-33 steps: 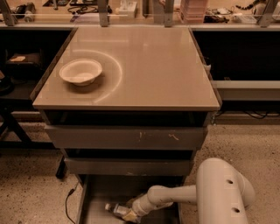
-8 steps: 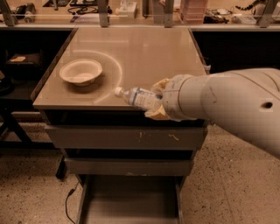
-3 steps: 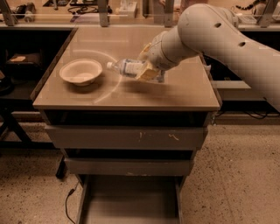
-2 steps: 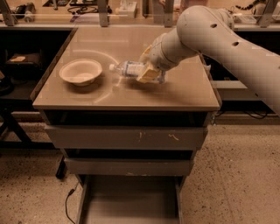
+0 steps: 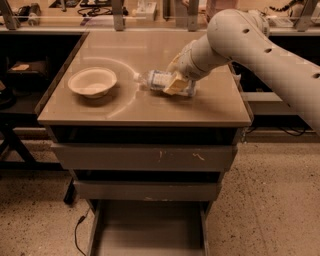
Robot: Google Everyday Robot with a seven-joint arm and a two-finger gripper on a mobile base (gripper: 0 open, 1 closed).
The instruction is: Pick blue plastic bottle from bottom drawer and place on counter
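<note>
The blue plastic bottle (image 5: 156,80) lies on its side on the counter (image 5: 145,107), white cap pointing left, to the right of the white bowl (image 5: 92,81). My gripper (image 5: 175,82) reaches in from the upper right and is shut on the bottle's right half, with a pale fingertip (image 5: 172,85) over its label. The bottle looks to rest on the beige surface. The bottom drawer (image 5: 147,227) stands pulled out below, with its grey floor bare.
Two shut grey drawer fronts (image 5: 142,157) sit under the counter, the upper one scratched. A cluttered bench with metal posts (image 5: 117,10) runs along the back. A black cable (image 5: 80,235) lies on the speckled floor left of the drawer.
The arm carried the bottle from the bottom drawer up over the counter's front edge, then back and down. In the last second the bottle sank onto the counter beside the bowl.
</note>
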